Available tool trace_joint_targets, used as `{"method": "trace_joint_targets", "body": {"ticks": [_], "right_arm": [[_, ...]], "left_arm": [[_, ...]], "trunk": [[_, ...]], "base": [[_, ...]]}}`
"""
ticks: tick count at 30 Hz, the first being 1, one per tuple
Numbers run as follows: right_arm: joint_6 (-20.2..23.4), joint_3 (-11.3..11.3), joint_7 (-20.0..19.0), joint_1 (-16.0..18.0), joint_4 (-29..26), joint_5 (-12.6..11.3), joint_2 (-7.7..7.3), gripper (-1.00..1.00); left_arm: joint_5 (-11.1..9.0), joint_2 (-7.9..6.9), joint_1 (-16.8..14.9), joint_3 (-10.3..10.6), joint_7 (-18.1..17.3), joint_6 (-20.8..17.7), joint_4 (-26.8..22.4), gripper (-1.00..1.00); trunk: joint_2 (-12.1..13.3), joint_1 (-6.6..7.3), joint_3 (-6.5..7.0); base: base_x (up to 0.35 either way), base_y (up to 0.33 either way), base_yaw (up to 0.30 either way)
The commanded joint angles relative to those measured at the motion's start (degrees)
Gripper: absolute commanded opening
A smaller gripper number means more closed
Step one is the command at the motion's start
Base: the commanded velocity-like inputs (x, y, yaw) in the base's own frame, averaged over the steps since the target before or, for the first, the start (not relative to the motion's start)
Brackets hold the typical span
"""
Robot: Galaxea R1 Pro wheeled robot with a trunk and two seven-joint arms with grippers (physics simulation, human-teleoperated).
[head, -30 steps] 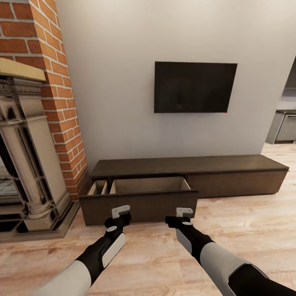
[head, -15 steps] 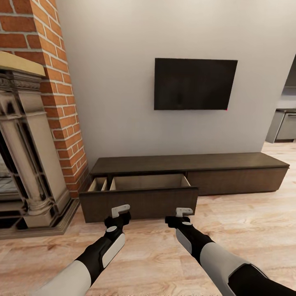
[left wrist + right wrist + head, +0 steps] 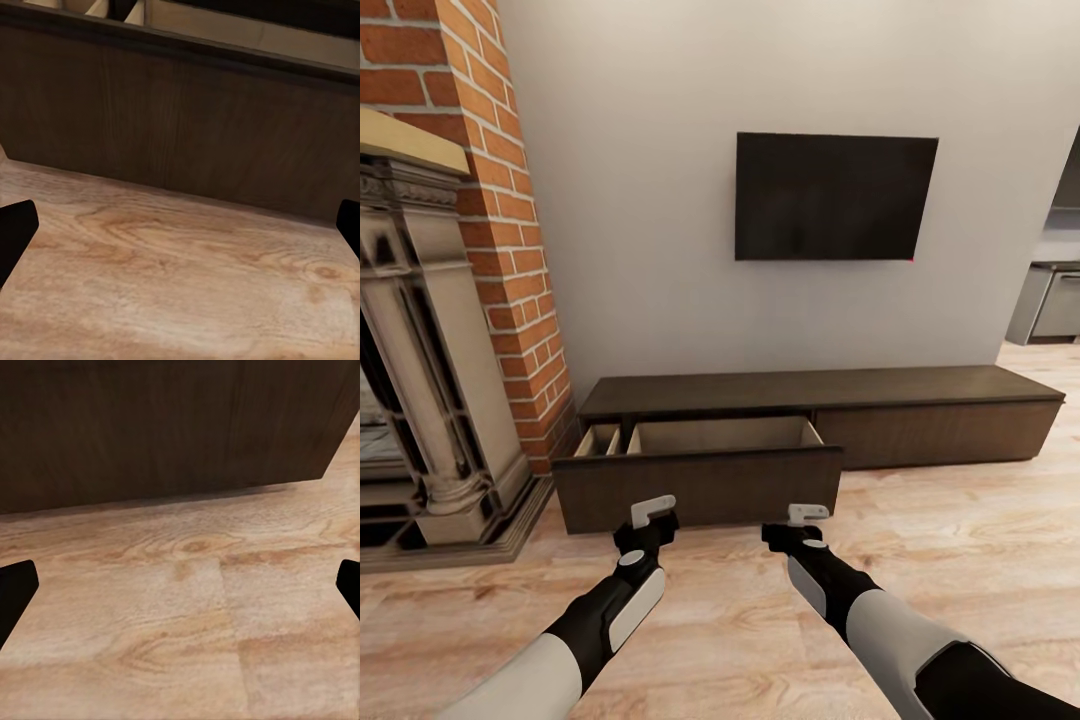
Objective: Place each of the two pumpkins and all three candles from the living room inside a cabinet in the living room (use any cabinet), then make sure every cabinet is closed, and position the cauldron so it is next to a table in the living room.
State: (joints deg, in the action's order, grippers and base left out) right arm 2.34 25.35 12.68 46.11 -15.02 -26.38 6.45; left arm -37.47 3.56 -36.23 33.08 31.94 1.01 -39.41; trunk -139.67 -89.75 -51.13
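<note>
The long dark-brown cabinet stands against the wall, under a television. Its left drawer is pulled out, and the pale wood inside has nothing visible in it. A narrow side compartment lies at the drawer's left end. My left gripper and right gripper hover over the floor just in front of the drawer, both open and holding nothing. The wrist views face the drawer front with the dark fingertips spread wide. Pumpkins, candles and cauldron are out of view.
A brick chimney with an ornate fireplace and its stone hearth juts out at the left, close to the drawer's end. A black television hangs on the wall. Grey kitchen cupboards show far right. Wood floor stretches to the right.
The whole picture has slid slightly upward, so the camera has moved. Both arms hold the same pose and the drawer stays open.
</note>
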Motion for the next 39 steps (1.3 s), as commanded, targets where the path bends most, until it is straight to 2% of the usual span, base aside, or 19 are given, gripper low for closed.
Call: {"method": "trace_joint_targets", "body": {"ticks": [1,5,9,11,15,18,21,28,33,39], "right_arm": [[0.1,0.5,0.4,0.0,-0.1,-0.3,-0.03,1.00],[-0.2,0.5,0.4,0.0,-0.1,-0.4,-0.03,1.00],[-0.3,0.5,0.4,0.0,-0.1,-0.4,-0.03,1.00],[-0.6,0.5,0.4,0.0,-0.1,-0.5,-0.06,1.00],[-4.4,0.4,0.5,0.0,0.7,-0.7,-0.08,1.00],[-5.6,0.3,0.5,0.0,2.0,-0.8,-0.04,1.00],[-5.9,0.2,0.6,0.0,2.3,-0.8,0.00,1.00],[-6.1,0.3,0.6,0.0,2.3,-0.7,-0.01,1.00],[-8.9,0.4,0.6,0.0,2.3,-0.7,0.01,1.00],[-9.3,0.5,0.5,0.0,2.3,-0.6,0.09,1.00]], "left_arm": [[-0.2,-0.04,-0.1,0.3,0.4,0.2,-0.1,1.00],[0.9,-0.04,-0.1,0.3,0.4,0.4,-0.1,1.00],[1.1,-0.04,-0.1,0.3,0.4,0.5,-0.1,1.00],[1.1,0.00,-0.1,0.3,0.4,0.6,0.0,1.00],[1.7,-0.02,-0.1,0.3,0.3,0.6,0.0,1.00],[3.3,-0.04,-0.1,0.3,0.1,0.6,0.0,1.00],[4.2,-0.04,-0.1,0.5,-0.8,0.6,0.0,1.00],[4.5,0.04,-0.1,0.8,-1.8,0.7,0.0,1.00],[4.4,0.03,-0.1,0.8,-1.8,0.7,0.1,1.00],[4.4,0.01,-0.1,0.8,-1.8,0.7,0.1,1.00]], "trunk": [[-0.4,-0.21,-0.24],[-2.0,-1.09,-0.96],[-3.6,-1.93,-1.69],[-3.6,-1.98,-2.13],[-3.7,-2.09,-3.02],[-3.7,-2.16,-3.68],[-3.7,-2.16,-3.68],[-3.7,-2.16,-3.68],[-3.7,-2.16,-3.68],[-3.7,-2.16,-3.68]], "base": [[0.000,0.000,0.000],[0.000,0.000,0.000],[0.000,0.000,0.000],[0.000,0.000,0.000],[0.000,0.000,0.000],[0.000,0.000,0.000],[0.000,0.000,0.000],[0.005,0.000,0.000],[0.227,0.000,0.000],[0.241,0.000,0.000]]}}
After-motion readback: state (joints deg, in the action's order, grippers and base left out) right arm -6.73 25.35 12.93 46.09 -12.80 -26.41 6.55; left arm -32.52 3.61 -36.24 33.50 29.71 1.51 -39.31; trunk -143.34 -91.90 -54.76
